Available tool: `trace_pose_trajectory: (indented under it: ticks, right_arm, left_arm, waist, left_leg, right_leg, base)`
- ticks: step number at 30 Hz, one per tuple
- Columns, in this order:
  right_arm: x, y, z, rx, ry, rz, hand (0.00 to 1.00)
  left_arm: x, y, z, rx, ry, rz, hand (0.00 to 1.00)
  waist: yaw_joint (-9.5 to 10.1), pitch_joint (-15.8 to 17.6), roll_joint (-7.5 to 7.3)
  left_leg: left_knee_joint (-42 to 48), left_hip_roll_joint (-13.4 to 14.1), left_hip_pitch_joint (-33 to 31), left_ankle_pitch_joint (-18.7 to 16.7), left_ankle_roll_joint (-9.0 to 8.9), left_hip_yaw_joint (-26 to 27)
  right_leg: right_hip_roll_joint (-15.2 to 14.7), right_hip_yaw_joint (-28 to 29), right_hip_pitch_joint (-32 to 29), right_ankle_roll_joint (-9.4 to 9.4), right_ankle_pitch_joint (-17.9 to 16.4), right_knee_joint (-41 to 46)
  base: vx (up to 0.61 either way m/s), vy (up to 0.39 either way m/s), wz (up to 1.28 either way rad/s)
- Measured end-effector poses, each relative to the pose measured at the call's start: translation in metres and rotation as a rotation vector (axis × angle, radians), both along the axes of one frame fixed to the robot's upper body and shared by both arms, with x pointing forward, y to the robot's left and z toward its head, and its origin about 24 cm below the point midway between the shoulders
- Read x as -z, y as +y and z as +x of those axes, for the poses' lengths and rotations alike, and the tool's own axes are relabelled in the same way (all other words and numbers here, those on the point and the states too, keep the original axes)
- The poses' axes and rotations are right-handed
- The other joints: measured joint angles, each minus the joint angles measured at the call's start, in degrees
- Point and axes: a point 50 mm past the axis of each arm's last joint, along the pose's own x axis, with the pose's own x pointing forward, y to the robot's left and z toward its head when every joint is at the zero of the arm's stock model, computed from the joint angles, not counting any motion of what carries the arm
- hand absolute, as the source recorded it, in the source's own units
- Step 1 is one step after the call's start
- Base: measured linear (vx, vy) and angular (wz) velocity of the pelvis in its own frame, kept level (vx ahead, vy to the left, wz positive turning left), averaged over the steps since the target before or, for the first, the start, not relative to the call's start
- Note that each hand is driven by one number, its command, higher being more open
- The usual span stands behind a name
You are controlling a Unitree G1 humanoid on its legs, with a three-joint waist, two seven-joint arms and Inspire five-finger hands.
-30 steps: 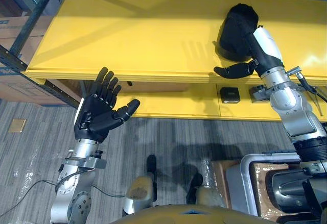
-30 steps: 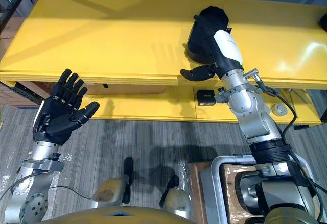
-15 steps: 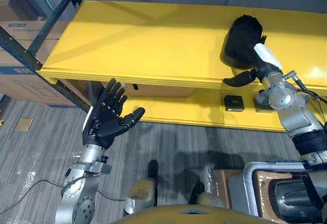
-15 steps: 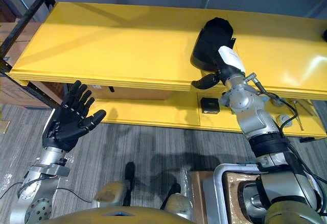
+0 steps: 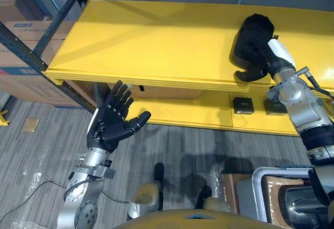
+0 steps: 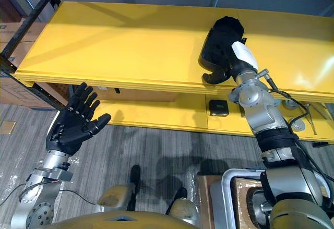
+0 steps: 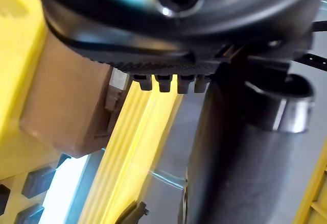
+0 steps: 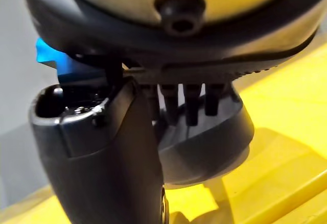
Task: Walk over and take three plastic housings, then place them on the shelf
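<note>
Grey striped carpet [image 5: 209, 145] runs under a dark metal rack [image 5: 31, 56] that carries one yellow shelf unit of two tiers: a wide upper board [image 5: 156, 41] and a narrower lower board [image 5: 182, 111].

At the far left we count two cardboard boxes, one [image 5: 26, 28] above the other [image 5: 23, 85], both behind the rack's post and cut off by the picture's edge. A third brown box [image 5: 162, 92] sits under the upper board, and we see only its front strip. One small tan square [image 5: 30, 124] lies on the carpet; we cannot make out what it is.

Next comes the left hand [image 5: 107, 127], raised in front of the shelf's edge, fingers spread straight and holding nothing.

Further right, we count one black plastic housing [image 5: 253, 28], a rounded shell standing on the upper board near its front edge. The right hand [image 5: 261, 57] rests on it, fingers laid over the shell and thumb hooked in at its near rim. In the head views it is black against black, so we cannot separate each finger from the housing.

Below, on the lower board, we count two small dark square parts: one [image 5: 242, 105] in plain sight, the other [image 5: 275, 107] partly hidden by the right forearm.

At the lower right one grey-rimmed bin [image 5: 255, 179] is cut off; its contents are hard to read.
</note>
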Motion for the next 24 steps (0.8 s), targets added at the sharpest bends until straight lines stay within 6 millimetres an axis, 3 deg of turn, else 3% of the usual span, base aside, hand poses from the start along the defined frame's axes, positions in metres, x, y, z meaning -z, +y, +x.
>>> trace_pose_trajectory:
  ticks: [6,11,19,24]
  right_arm:
    - [-0.002,-0.004,0.006,0.023,0.042,0.017,0.0]
    - [-0.019,0.003,0.014,-0.013,0.006,-0.008,0.0]
    - [-0.008,0.002,0.017,-0.011,0.068,-0.048,0.0]
    - [-0.01,0.007,0.017,-0.054,0.017,-0.114,0.0]
  left_arm:
    - [0.001,-0.001,0.001,-0.018,0.01,-0.011,1.0]
    - [0.01,-0.003,0.001,-0.021,0.052,-0.027,1.0]
    - [0.014,-0.008,0.0,-0.001,0.071,-0.043,1.0]
    - [0.029,-0.006,-0.001,-0.013,0.137,-0.064,1.0]
  waist:
    - [-0.03,-0.1,0.19]
    - [0.05,0.0,0.47]
    - [0.23,0.1,0.73]
    - [0.1,0.2,0.69]
  left_leg:
    - [0.0,0.0,-0.4,0.4,0.57,0.0]
    - [0.0,0.0,-0.4,0.6,0.6,0.0]
    - [0.0,0.2,-0.5,0.4,0.37,0.4]
    - [0.0,0.6,-1.0,0.4,0.36,0.7]
  right_leg:
    - [-0.1,0.0,-0.5,0.06,0.1,0.2]
    - [-0.1,0.0,-0.5,0.02,0.0,0.2]
    - [0.0,0.5,-0.8,0.02,0.1,0.3]
    - [0.3,0.9,-1.4,0.01,0.1,-0.1]
  base:
    - [0.0,0.0,0.0]
    - [0.0,0.0,0.0]
    - [0.0,-0.008,-0.02]
    - [0.01,-0.031,-0.05]
